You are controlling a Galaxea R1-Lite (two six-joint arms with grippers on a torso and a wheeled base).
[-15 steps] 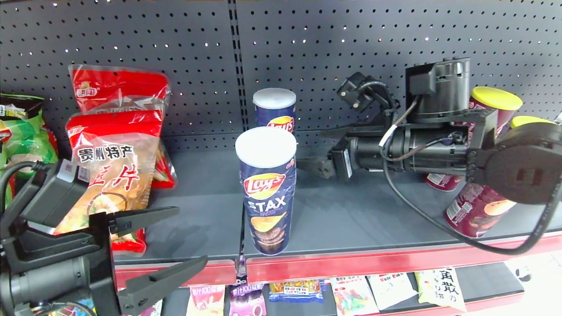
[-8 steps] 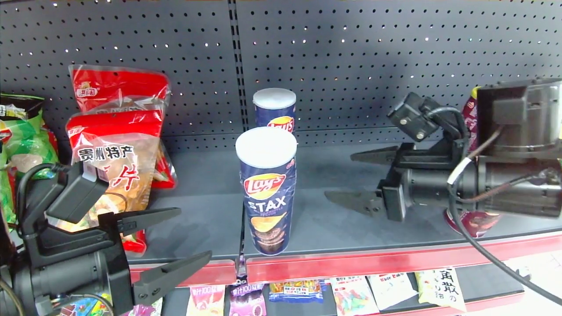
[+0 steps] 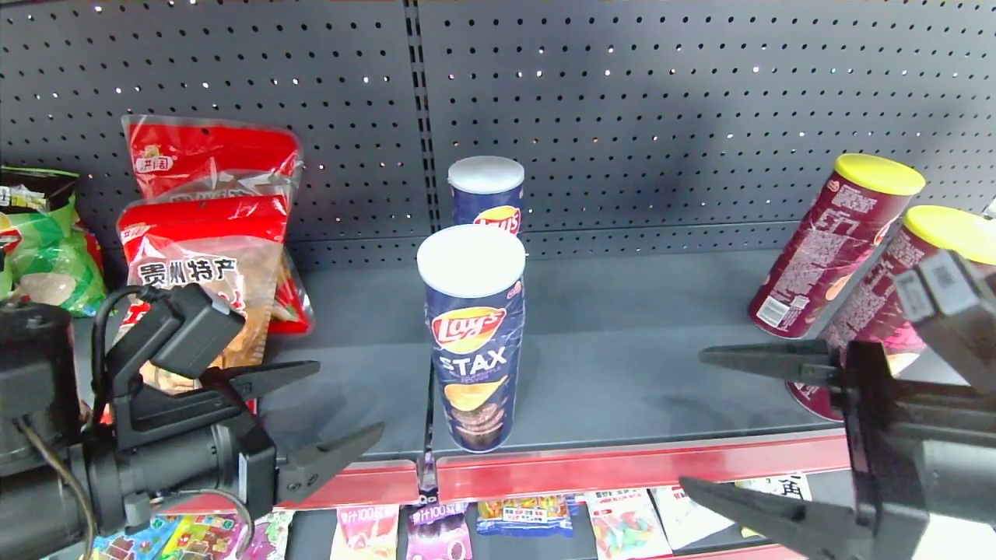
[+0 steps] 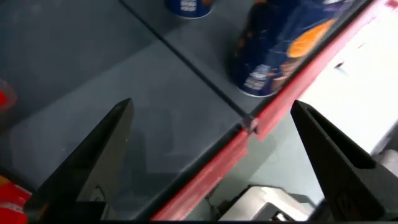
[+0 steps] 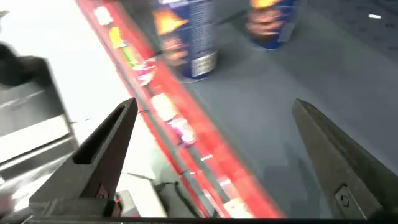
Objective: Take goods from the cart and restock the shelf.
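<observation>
Two blue chip cans stand mid-shelf, one at the front (image 3: pixel 472 334) and one behind it (image 3: pixel 486 194). Two maroon cans with yellow lids (image 3: pixel 836 245) (image 3: pixel 895 288) lean at the shelf's right end. My left gripper (image 3: pixel 346 400) is open and empty at the shelf's red front edge (image 3: pixel 622 463), left of the front blue can. My right gripper (image 3: pixel 694 420) is open and empty in front of the shelf, beside the maroon cans. The left wrist view has the left gripper (image 4: pixel 212 104) over the edge near a blue can (image 4: pixel 280 50). The right wrist view has the right gripper (image 5: pixel 214 104) facing both blue cans (image 5: pixel 189 37).
Red snack bags (image 3: pixel 202 272) and a green bag (image 3: pixel 39 241) stand at the shelf's left. Bare grey shelf (image 3: pixel 622 365) lies between the blue and maroon cans. Small packets (image 3: pixel 622 521) hang on the lower shelf. A perforated panel backs the shelf.
My right arm has pulled back out of the shelf and to the right, its gripper open and empty throughout. My left gripper has shifted slightly right.
</observation>
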